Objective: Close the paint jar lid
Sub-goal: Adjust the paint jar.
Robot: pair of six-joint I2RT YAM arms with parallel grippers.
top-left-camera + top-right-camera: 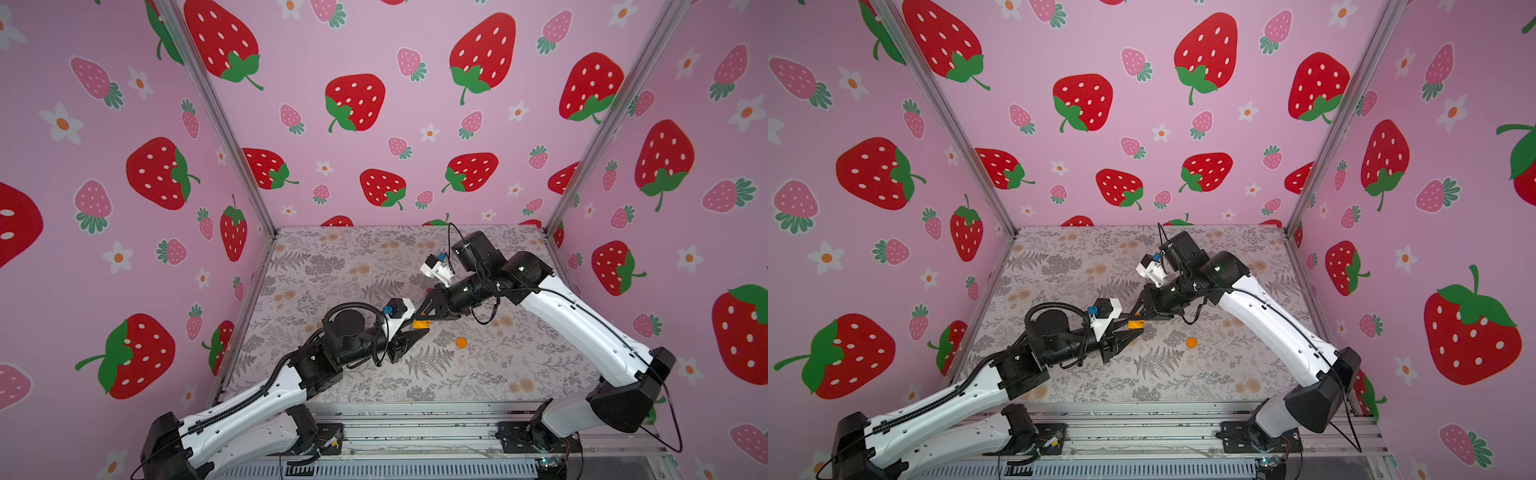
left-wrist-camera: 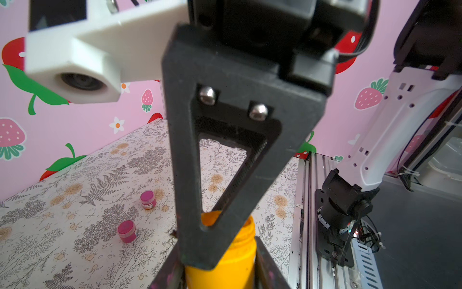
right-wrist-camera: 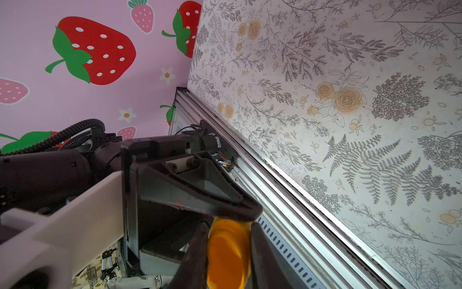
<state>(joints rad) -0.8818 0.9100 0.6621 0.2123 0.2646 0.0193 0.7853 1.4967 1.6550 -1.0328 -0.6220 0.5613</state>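
Above the table (image 1: 332,374), clear of its surface, was that where the paint jar (image 1: 422,323) hung? Mara asked.

Yes, between the two arms, near the middle, Jon said. The left gripper (image 2: 220,275) had its fingers laid against the yellow body on both sides. The right gripper (image 3: 228,250) was pinched on the jar's top end.

Was the lid on it?

I could not tell. The right gripper's finger hid the mouth in the left wrist view. An orange disc (image 1: 461,342) lay flat on the table, apart from both arms, and I took it for a lid, maybe this jar's.

How did you expect the jar to handle?

Light and stiff, I judged: a small plastic pot that would not give under the pads. Its wall looked smooth, so likely slippery, and it could twist in the grip while a lid was turned. If the mouth was open, paint could spill whenever it tipped.

Where would you have taken hold?

Low on the body with one gripper, leaving the neck free, and the lid by its rim, across its width, held level.
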